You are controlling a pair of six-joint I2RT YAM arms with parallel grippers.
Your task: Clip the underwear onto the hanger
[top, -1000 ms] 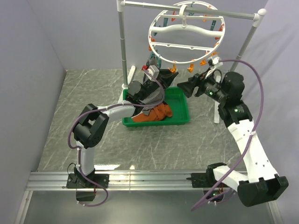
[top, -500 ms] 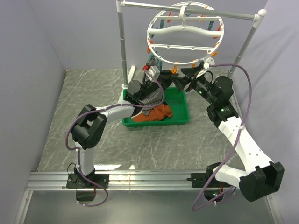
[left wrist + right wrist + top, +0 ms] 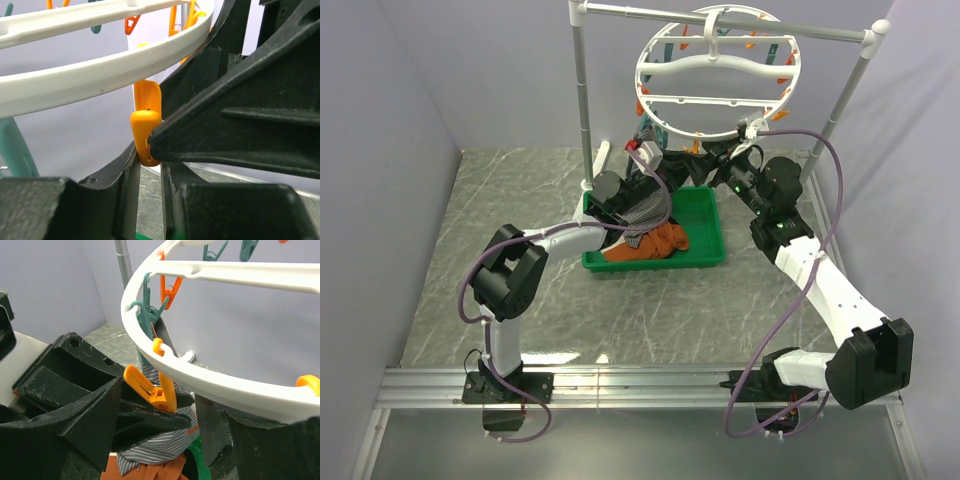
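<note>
Right gripper now swung left to the lower rim of the hanger, fingers wide astride an orange clothespin, left gripper pinching the same clothespin, above the far edge of the tray.

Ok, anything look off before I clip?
Nothing stands out: the left gripper holds an orange clothespin at the rim of the hanger, the right gripper straddles the same clothespin, the orange garment lies in the green bin.
</note>
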